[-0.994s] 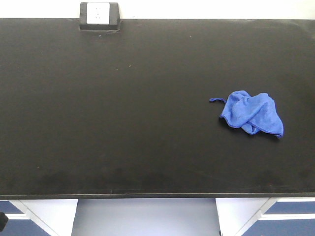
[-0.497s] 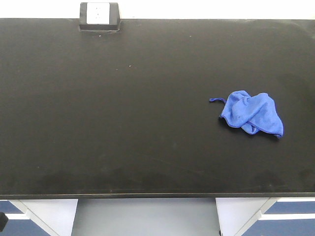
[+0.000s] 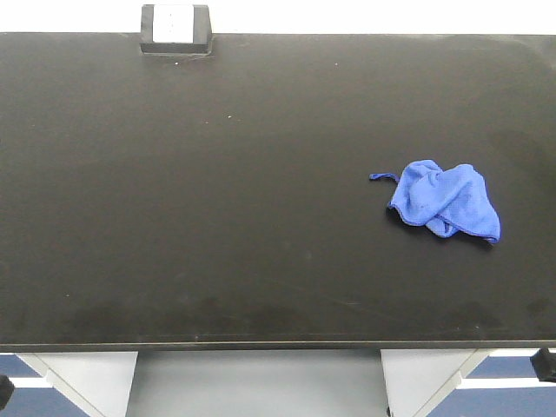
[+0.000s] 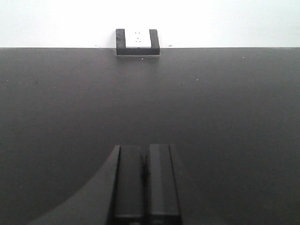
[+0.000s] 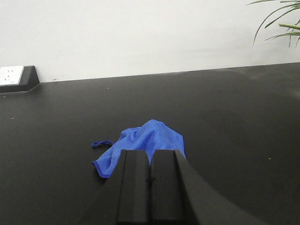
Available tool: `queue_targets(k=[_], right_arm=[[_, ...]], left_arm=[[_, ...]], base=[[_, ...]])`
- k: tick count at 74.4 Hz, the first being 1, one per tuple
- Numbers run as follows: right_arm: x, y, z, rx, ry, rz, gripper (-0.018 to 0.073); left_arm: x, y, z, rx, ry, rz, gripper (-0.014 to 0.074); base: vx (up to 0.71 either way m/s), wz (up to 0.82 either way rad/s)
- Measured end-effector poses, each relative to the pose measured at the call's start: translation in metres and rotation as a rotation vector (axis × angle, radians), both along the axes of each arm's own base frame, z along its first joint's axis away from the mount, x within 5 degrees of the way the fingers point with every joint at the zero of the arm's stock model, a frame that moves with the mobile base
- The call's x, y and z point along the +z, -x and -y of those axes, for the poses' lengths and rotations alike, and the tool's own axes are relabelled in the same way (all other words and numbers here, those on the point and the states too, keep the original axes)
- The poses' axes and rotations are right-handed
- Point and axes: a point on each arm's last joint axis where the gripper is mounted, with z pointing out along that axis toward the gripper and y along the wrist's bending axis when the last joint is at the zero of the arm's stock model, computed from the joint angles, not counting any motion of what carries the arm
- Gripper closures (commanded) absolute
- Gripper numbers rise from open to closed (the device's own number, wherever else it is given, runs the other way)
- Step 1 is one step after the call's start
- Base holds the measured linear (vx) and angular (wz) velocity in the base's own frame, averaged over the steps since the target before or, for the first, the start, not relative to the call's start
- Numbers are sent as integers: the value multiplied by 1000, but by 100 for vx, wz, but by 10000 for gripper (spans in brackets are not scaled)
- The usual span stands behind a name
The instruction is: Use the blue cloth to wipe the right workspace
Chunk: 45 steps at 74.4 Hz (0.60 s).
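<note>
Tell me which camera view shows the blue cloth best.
The exterior front-facing view: the whole blue cloth lies unobstructed, loop included. In the right wrist view the right claw, shut, hides the cloth's near edge. The left wrist view shows no cloth.

Left black two-finger gripper (image 4: 146,176), fingers pressed together, held level. Right black two-finger gripper (image 5: 150,180), fingers likewise closed with nothing between them, pointing forward.
</note>
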Motion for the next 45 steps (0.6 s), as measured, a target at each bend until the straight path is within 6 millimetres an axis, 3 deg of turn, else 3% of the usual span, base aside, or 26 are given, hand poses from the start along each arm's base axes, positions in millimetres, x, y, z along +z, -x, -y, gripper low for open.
queue_targets(k=[45], right_arm=[[0, 0, 0, 0, 0, 0, 567]], left_arm=[[0, 0, 0, 0, 0, 0, 603]], base=[[0, 0]])
